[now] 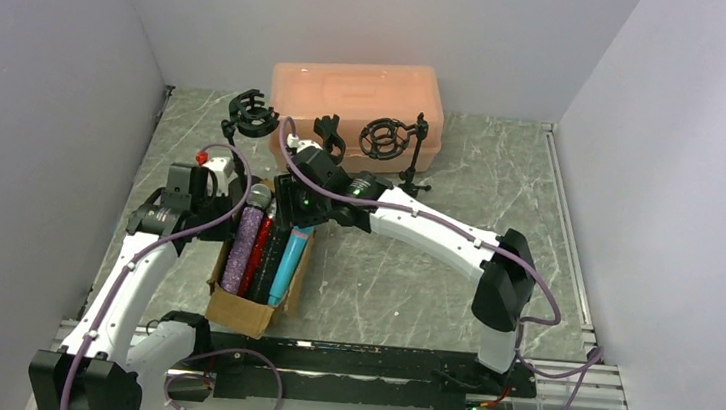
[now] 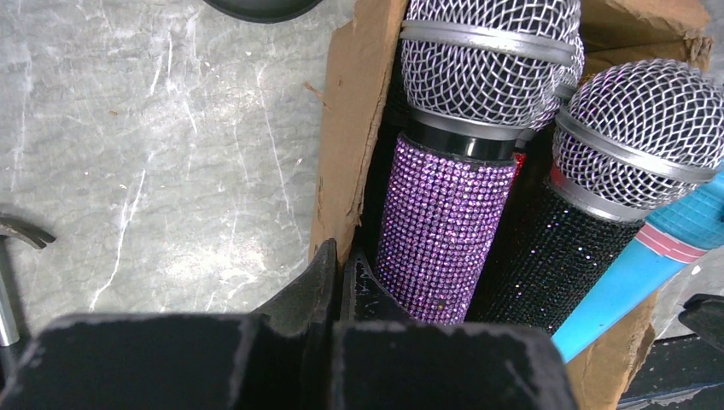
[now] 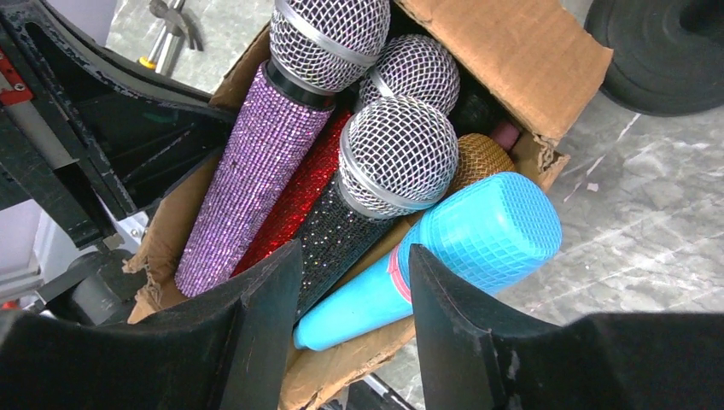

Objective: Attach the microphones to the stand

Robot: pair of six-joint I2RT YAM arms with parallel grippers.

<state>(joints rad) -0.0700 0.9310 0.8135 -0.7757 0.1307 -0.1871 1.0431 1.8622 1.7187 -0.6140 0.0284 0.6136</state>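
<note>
An open cardboard box (image 1: 238,309) holds several microphones: purple glitter (image 1: 248,234), red glitter (image 3: 294,196), black glitter (image 3: 341,231), teal (image 1: 288,263) and a gold head (image 3: 480,158). My left gripper (image 2: 341,256) is shut on the box's left wall (image 2: 354,111), beside the purple microphone (image 2: 440,222). My right gripper (image 3: 354,252) is open and empty. It hovers just above the box, its fingers either side of the black microphone. Three black stands with clips (image 1: 252,114) (image 1: 330,137) (image 1: 385,139) stand behind the box, all empty.
A peach plastic case (image 1: 357,99) sits at the back behind the stands. A round black stand base (image 3: 666,51) lies close to the box's far end. Grey walls close in the table on the left, back and right.
</note>
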